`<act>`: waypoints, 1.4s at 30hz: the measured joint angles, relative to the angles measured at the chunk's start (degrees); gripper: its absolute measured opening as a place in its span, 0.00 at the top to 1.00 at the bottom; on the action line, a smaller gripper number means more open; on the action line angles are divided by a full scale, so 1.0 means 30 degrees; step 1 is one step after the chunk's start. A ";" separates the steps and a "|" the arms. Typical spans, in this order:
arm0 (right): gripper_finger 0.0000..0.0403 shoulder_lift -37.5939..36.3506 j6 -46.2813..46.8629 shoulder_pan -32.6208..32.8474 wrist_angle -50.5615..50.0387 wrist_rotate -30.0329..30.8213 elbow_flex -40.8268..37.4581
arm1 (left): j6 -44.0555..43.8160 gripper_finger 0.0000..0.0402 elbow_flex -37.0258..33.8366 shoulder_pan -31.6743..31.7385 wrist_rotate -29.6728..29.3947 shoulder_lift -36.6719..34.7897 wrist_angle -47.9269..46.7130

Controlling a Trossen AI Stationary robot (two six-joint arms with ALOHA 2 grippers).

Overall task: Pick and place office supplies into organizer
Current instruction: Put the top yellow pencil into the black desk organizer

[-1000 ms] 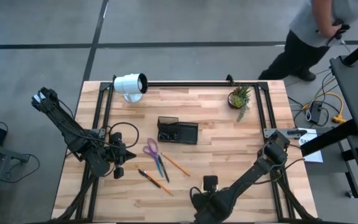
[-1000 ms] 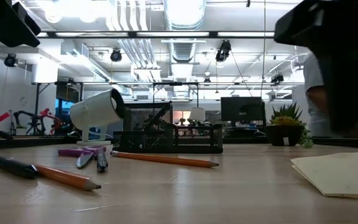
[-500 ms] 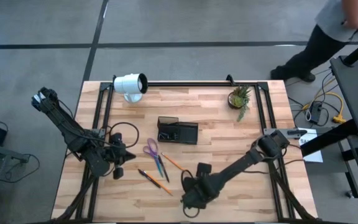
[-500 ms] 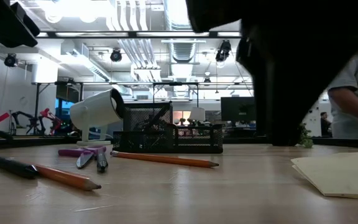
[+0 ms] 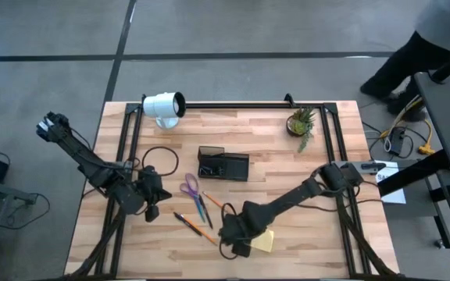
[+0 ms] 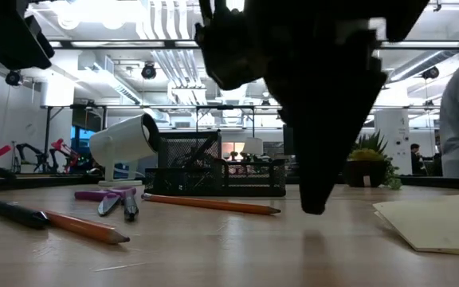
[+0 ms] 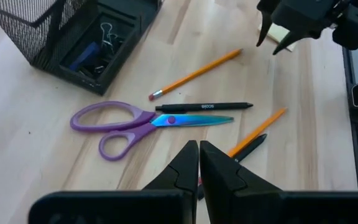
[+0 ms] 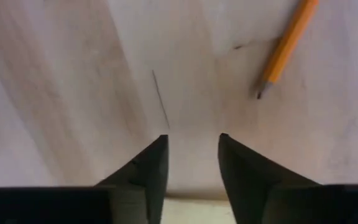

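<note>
The right claw (image 8: 189, 152) hung low over bare wood near the front of the table (image 5: 319, 195), its two fingers (image 8: 148, 168) parted with a clear gap and nothing between them; the sharpened tip of a yellow pencil (image 8: 288, 46) lay just ahead of it, not touching. From above, this claw (image 5: 237, 234) sat right beside the yellow sticky-note pad (image 5: 262, 240), between it and the loose pens. The left claw (image 7: 197, 165) was pressed together and empty, held above the table just short of the supplies. Before it lay the purple-handled scissors (image 7: 135, 121), blades closed, with a black pen (image 7: 204, 107) alongside the blades; small pale lettering ran along the pen's barrel but was too small to read. A pencil with a pink eraser (image 7: 194, 74) angled away beyond them, and another pencil and dark pen (image 7: 253, 134) lay nearer. The black mesh organizer (image 7: 73, 37) stood behind the scissors, binder clips (image 7: 107, 43) in its low tray.
</note>
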 joint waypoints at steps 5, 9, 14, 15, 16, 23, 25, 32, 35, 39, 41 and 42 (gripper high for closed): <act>0.83 0.0000 -0.1098 -0.0847 0.0039 0.0064 -0.0119 | 0.0048 1.00 0.0000 0.0453 0.0138 0.0007 -0.0007; 0.91 0.0000 -0.1215 -0.1540 0.0062 0.0282 -0.0104 | 0.0197 1.00 -0.0088 0.0649 0.0134 0.0020 -0.0001; 0.97 -0.0002 -0.2010 -0.1895 0.0206 0.0320 -0.0155 | 0.0204 1.00 -0.0461 0.0689 0.0125 0.0022 0.0023; 0.98 -0.0001 -0.2151 -0.1906 0.0199 0.0317 -0.0210 | 0.0194 1.00 -0.0570 0.0689 0.0128 0.0022 0.0005; 0.98 0.0000 -0.2249 -0.1906 0.0214 0.0311 -0.0254 | 0.0188 1.00 -0.0679 0.0689 0.0136 0.0022 0.0004; 0.98 0.0007 -0.2325 -0.1993 0.0396 -0.0082 -0.0483 | 0.0208 1.00 -0.1414 0.0748 0.0426 0.0007 0.0970; 0.98 0.0015 -0.2306 -0.1993 0.0432 -0.0075 -0.0483 | 0.0309 1.00 -0.1457 0.0777 0.0449 0.0015 0.0982; 0.98 -0.0213 -0.1685 -0.1979 0.0142 -0.0066 -0.0374 | 0.0656 1.00 -0.1443 0.0942 0.0449 0.0000 0.1001; 0.98 -0.0613 -0.1143 -0.1916 0.0095 0.0142 -0.0374 | 0.0707 1.00 -0.1403 0.1076 0.0449 0.0000 0.1007; 0.98 -0.0794 -0.0983 -0.1637 0.0039 0.0369 -0.0359 | 0.0771 1.00 -0.1399 0.1271 0.0456 0.0000 0.1014; 0.98 -0.0794 -0.0931 -0.1494 0.0032 0.0358 -0.0359 | 0.1032 1.00 -0.1399 0.1279 0.0456 -0.0007 0.1028; 0.98 -0.0794 -0.0926 -0.1421 0.0043 0.0344 -0.0359 | 0.1103 1.00 -0.1399 0.1279 0.0456 0.0000 0.1020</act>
